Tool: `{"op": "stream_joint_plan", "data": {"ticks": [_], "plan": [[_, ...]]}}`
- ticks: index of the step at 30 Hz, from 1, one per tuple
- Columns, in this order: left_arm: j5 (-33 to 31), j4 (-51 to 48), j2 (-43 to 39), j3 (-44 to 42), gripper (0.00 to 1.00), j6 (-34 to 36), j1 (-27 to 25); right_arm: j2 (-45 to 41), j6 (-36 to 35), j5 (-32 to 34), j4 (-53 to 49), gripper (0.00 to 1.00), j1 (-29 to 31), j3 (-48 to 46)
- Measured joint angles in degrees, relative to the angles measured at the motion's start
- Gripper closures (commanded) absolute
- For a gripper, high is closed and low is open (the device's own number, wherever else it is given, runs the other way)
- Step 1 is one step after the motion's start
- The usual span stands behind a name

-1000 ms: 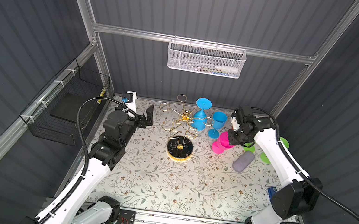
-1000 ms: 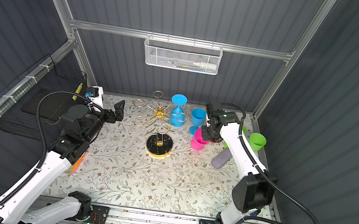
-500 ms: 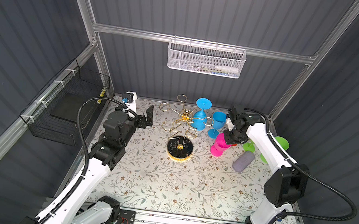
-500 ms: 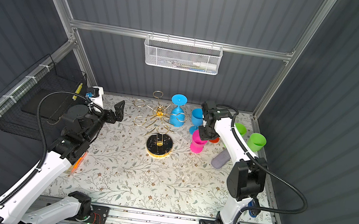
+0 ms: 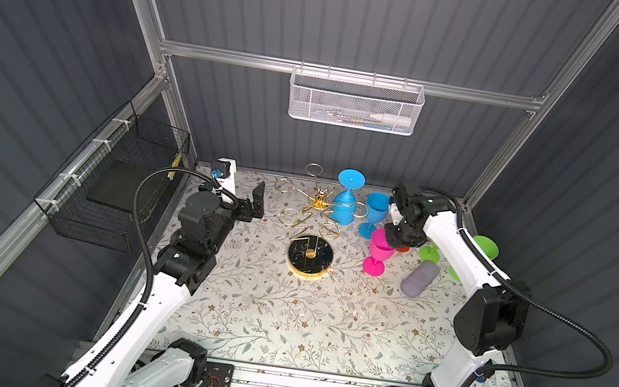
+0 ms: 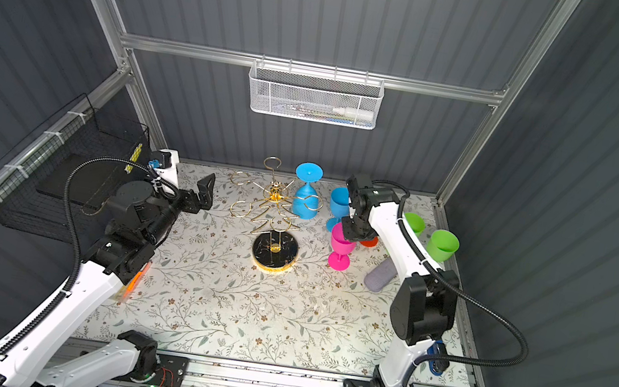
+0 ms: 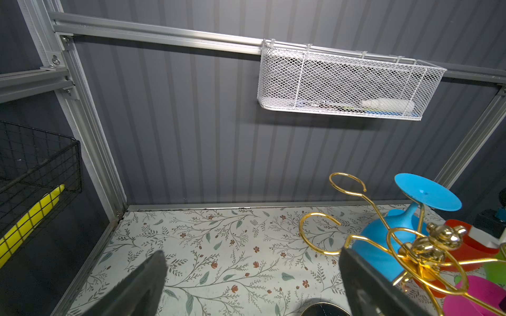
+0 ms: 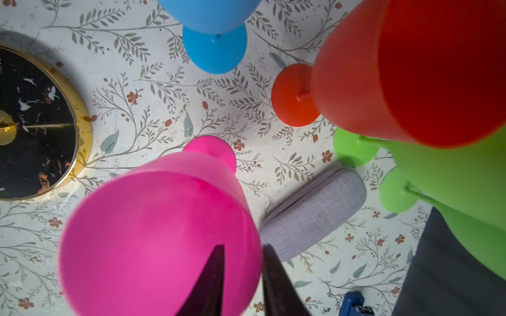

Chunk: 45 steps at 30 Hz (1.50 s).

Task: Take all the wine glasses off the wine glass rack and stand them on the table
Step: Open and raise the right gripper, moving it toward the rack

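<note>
**Right fingers straddling the pink glass's rim beside the rack**

The gold wire wine glass rack [image 5: 310, 256], with looped arms and a round black marbled, gold-rimmed base, is standing toward the back of the floral-patterned surface [image 5: 278, 324]. A light-blue plastic wine glass [image 5: 344, 208] is hanging upside down in a loop on the rack's right side, with its foot uppermost.

A bright pink plastic wine glass [image 5: 379, 250] is standing upright on the surface just to the right of the rack's base. It is sitting between the base and a grey fabric oblong case [image 5: 419, 279].

The right fingers [image 8: 276, 287] are pointing down onto this glass's rim. In the right wrist view, one finger is showing darkly through the pink wall from inside the bowl. The other is sitting outside the wall, and only a narrow gap is separating the two. Whether either finger is pressing on the wall cannot be told.

A second blue upright glass [image 5: 375, 211] is standing just behind the pink one. An orange-red glass [image 8: 383, 68] and two lime-green glasses [image 6: 443, 245] are crowding the space under and beside the right arm.

The left fingers [image 7: 369, 284] are hovering to the left of the rack. They are spread wide, holding nothing, and facing the back wall.
</note>
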Motion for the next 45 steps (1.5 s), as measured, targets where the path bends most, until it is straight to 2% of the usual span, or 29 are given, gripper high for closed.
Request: {"op": "stream_joint_plan", "data": {"ticks": [6,10,14,20,23,27,45], "plan": [[0.0,0.0,0.0,0.0,0.00,0.0,0.0,-4.8,0.6,-2.3,1.6,0.47,-0.5,0.0],[0.0,0.0,0.0,0.0,0.00,0.0,0.0,-11.0,1.9,-6.2,4.4,0.42,-1.7,-0.6],[0.0,0.0,0.0,0.0,0.00,0.0,0.0,-19.0,5.1,-14.0,11.0,0.39,-3.7,-4.6],[0.0,0.0,-0.1,0.0,0.00,0.0,0.0,-27.5,15.3,-29.2,28.4,0.34,-4.8,-14.8],[0.0,0.0,-0.1,0.0,0.00,0.0,0.0,-26.5,19.9,-34.2,35.7,0.35,-4.7,-16.2],[0.0,-0.1,-0.6,0.0,0.00,0.0,0.0,-22.6,24.0,-37.2,41.4,0.35,-4.7,-15.6],[0.5,-1.4,-1.9,0.0,0.00,0.0,0.0,-8.1,30.7,-42.2,47.6,0.44,-2.9,-6.4]]}}
